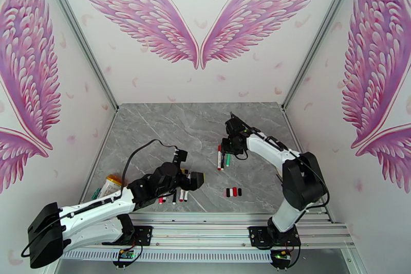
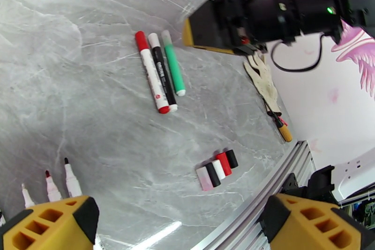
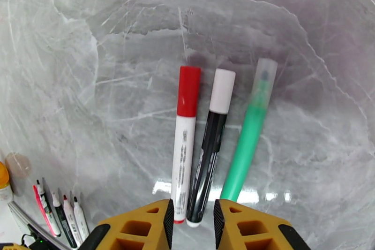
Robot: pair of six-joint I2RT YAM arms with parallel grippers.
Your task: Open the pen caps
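Observation:
Three capped pens lie side by side: a white one with a red cap (image 3: pixel 189 91), a black one (image 3: pixel 206 162) with a white cap, and a green one (image 3: pixel 246 147) with a clear cap. My right gripper (image 3: pixel 193 208) is open above the pens and holds nothing. Several loose pen caps (image 2: pixel 217 170) sit in a row near the front edge. Several uncapped pens (image 2: pixel 49 187) lie by my left gripper (image 2: pixel 180 208), which is wide open and holds nothing. In the top view, the left gripper (image 1: pixel 197 180) is near the front and the right gripper (image 1: pixel 224 152) is over the capped pens (image 1: pixel 221 158).
A white glove (image 2: pixel 262 79) and an orange-tipped tool lie at the table's right side. An orange-yellow object (image 1: pixel 110 183) sits at the front left. The metal rail (image 1: pixel 205 218) runs along the near edge. Walls close in the marble table (image 1: pixel 169 131) on three sides.

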